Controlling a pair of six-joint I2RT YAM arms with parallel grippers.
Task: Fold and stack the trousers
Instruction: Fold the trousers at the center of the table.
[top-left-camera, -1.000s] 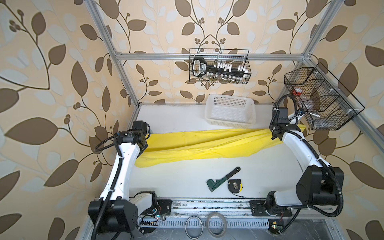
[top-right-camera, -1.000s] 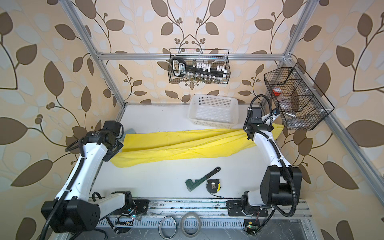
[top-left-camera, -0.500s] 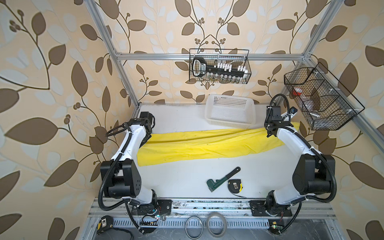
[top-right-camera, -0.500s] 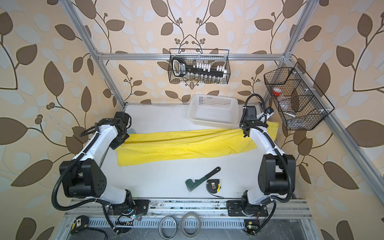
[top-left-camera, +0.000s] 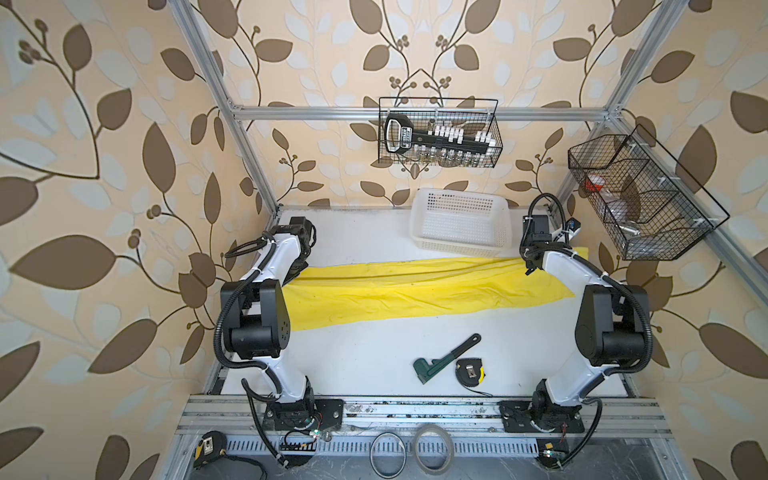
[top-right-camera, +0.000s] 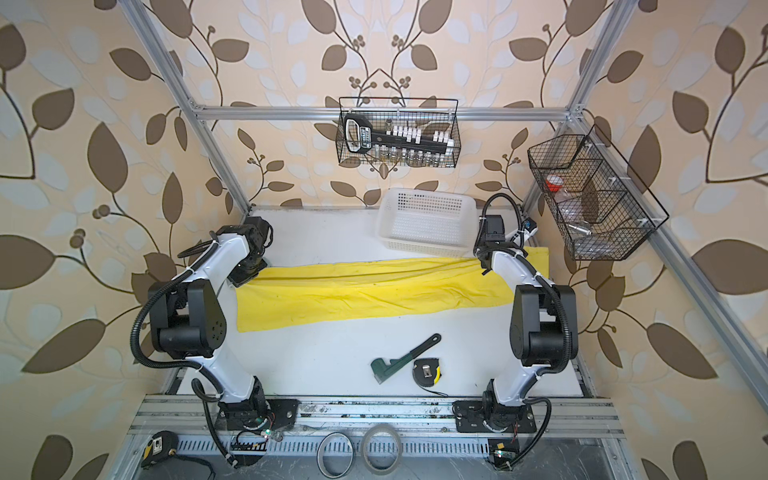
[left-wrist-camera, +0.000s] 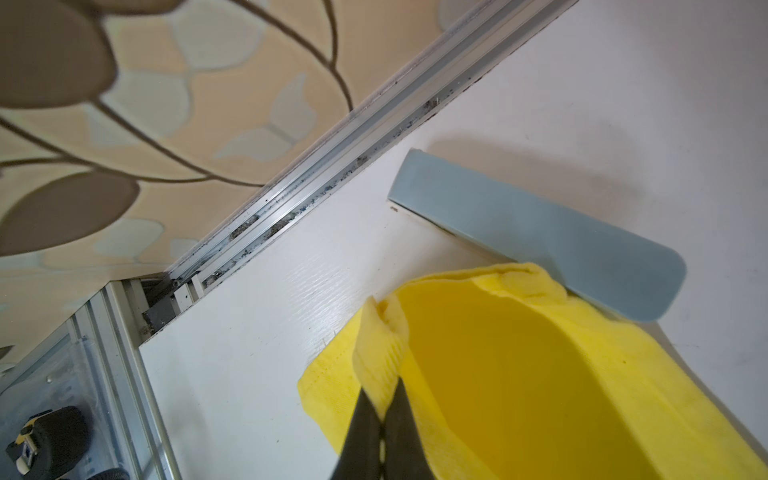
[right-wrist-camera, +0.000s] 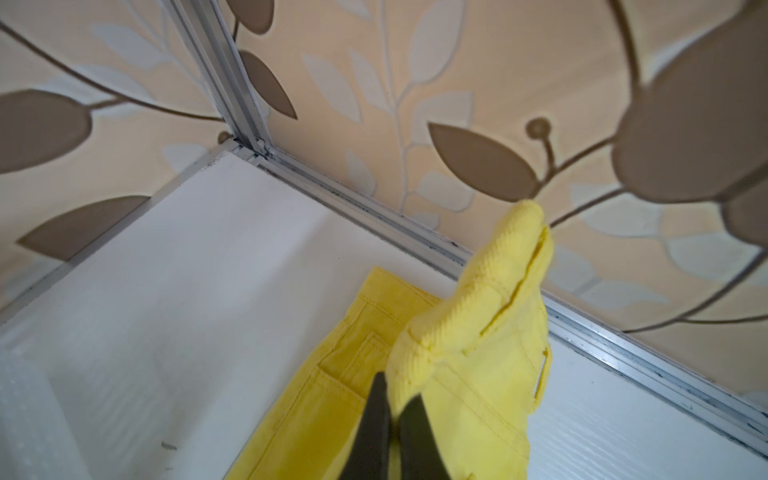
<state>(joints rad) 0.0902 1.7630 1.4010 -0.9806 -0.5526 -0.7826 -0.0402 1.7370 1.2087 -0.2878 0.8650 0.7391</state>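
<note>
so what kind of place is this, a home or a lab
Likely a robot lab cell, not a home: leaf wallpaper behind a bare aluminium frame, left arm and right arm bolted to a metal rail.

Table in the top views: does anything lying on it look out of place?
Yes. A green pipe wrench and a black-and-yellow tape measure lie on the near half of the white table, clear of the yellow trousers. Hardware looks odd beside laundry.
</note>
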